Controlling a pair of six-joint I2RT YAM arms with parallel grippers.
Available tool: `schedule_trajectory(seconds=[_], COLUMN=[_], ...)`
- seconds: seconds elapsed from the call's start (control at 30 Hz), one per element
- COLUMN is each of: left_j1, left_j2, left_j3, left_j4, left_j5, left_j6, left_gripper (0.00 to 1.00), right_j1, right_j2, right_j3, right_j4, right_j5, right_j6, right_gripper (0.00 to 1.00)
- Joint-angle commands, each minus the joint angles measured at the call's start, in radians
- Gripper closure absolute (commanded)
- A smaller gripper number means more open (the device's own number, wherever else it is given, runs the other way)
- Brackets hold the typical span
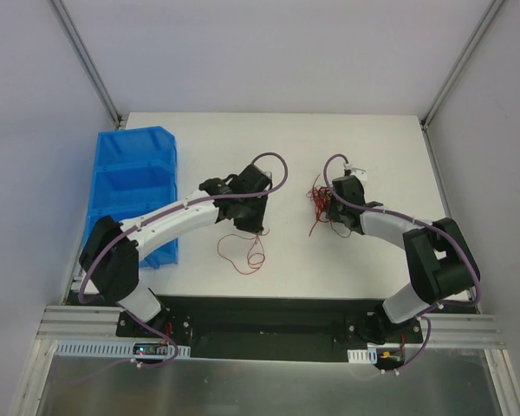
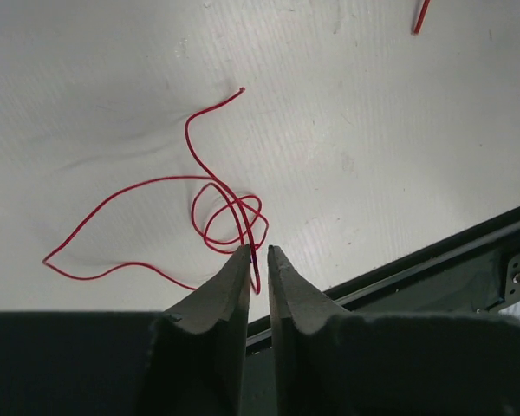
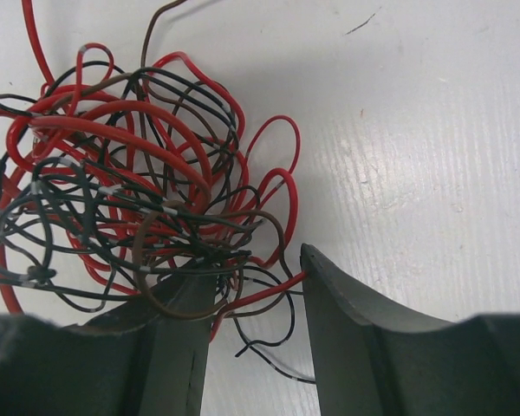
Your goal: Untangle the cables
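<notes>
Item: white bench [image 1: 373,156], with a blue bin [image 1: 134,173] standing at its left edge. Cable tangle [image 3: 130,173]: a dense knot of thin red, black and brown strands, lying on the bench right of centre, with one red strand trailing from it toward the near side. Loose red cable [image 2: 228,198]: a single strand lying apart from the knot, left of it and nearer the front edge, curled into a few small overlapping loops with two longer tails spread flat on the bench. Left gripper [image 2: 257,251]: lowered over the far end of the loose red cable, its fingers drawn almost together with only a narrow slot between them; the cable's end ran into that slot (whether it was actually pinched there could not be told). Right gripper [image 3: 253,260]: set at the near-right side of the cable tangle, fingers clearly apart; several red and black strands from the edge of the knot crossed the gap between them, and one finger [image 3: 178,329] lay beneath some outer loops, while the other finger [image 3: 347,321] stood just beside the knot on bare bench. The two grippers were well apart, the knot nearer the right one.
</notes>
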Motion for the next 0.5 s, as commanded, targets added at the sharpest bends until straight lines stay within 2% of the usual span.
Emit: schedule_trajectory(seconds=[0.0,0.13,0.2,0.3,0.37,0.4,0.47], left_j1=[-0.034,-0.043,-0.050,-0.066,-0.070,-0.076,-0.090], left_j2=[-0.002,-0.017,-0.030,-0.034,-0.019,-0.010,0.019], left_j3=[-0.023,-0.037,-0.046,-0.059,-0.054,-0.053,-0.039], left_j4=[0.048,0.048,0.047,0.046,0.040,0.040,0.040], left_j5=[-0.026,-0.035,-0.079,-0.105,-0.096,-0.093,-0.116], left_j6=[0.007,0.018,0.036,0.051,0.044,0.039,0.038], left_gripper=[0.81,0.59,0.43,0.31,0.08,0.05,0.06], right_j1=[-0.006,-0.009,-0.009,-0.010,-0.010,-0.010,-0.013], right_j2=[0.010,0.020,0.026,0.024,0.026,0.029,0.035], right_j3=[0.041,0.041,0.046,0.047,0.047,0.047,0.054], right_j4=[0.004,0.009,0.006,0.004,0.006,0.006,0.003], right_j5=[-0.033,-0.038,-0.052,-0.056,-0.053,-0.058,-0.073], right_j6=[-0.003,-0.001,0.000,0.002,0.002,0.003,0.005], right_gripper=[0.54,0.54,0.54,0.54,0.53,0.53,0.53])
